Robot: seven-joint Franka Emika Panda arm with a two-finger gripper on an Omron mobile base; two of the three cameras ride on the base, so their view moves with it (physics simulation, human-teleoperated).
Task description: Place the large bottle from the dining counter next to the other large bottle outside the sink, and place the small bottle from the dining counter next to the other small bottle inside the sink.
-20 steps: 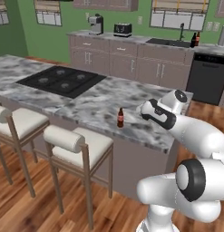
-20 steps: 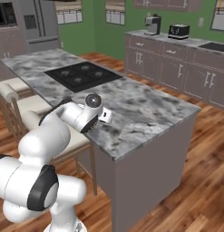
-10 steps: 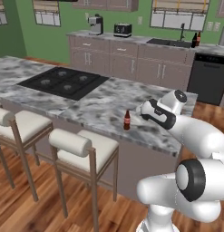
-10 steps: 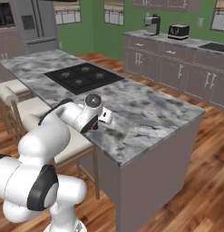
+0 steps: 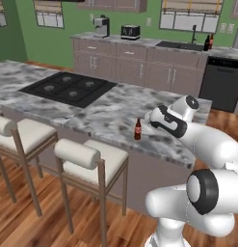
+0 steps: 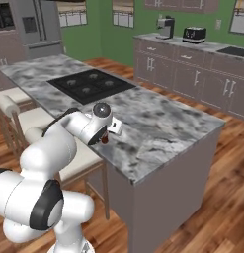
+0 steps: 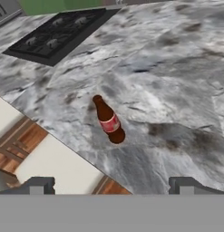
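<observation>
A small brown bottle (image 5: 137,129) with a red label stands upright near the stool-side edge of the grey marble dining counter (image 5: 106,113). In the hand view the bottle (image 7: 109,121) is just ahead of my gripper (image 7: 112,186), centred between the fingertips (image 7: 38,185) and apart from them. The gripper (image 5: 152,118) hovers to the bottle's right, open and empty. In the right base view my arm hides most of the bottle (image 6: 104,140). Two dark bottles (image 5: 207,42) stand beside the sink (image 5: 180,45) on the far counter. The large bottle of the dining counter is already one of them.
A black cooktop (image 5: 67,88) is set into the dining counter, left of the bottle. Two cushioned stools (image 5: 86,154) stand below the counter's near edge. A coffee machine (image 5: 101,26) and a toaster (image 5: 130,32) sit on the far counter.
The whole picture has shifted, so the base has driven a little. The bottle has stayed in place and the gripper has stayed open.
</observation>
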